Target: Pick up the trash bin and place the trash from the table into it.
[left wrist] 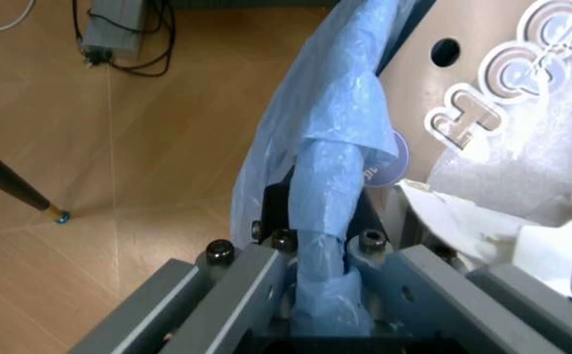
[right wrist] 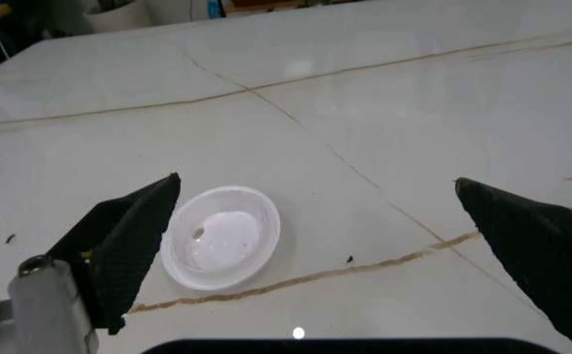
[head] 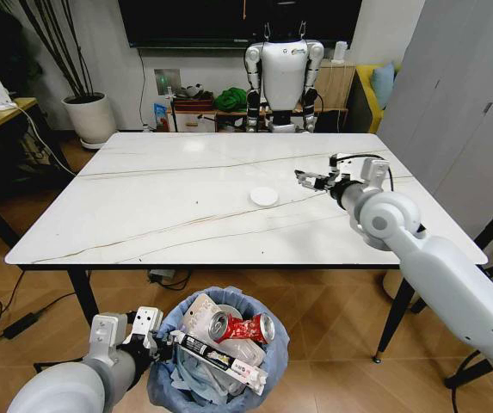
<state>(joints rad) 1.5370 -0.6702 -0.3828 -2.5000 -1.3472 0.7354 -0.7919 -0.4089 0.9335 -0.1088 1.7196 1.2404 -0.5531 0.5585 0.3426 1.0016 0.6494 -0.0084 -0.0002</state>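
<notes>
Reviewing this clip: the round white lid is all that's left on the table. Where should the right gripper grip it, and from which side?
Probably from above, pinching across opposite rim edges: the lid lies flat and shallow on the table. The open right gripper hovers beside it.

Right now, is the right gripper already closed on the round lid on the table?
No, the right gripper is open, its fingers spread wide above the table, and the round lid lies untouched beyond them.
</notes>
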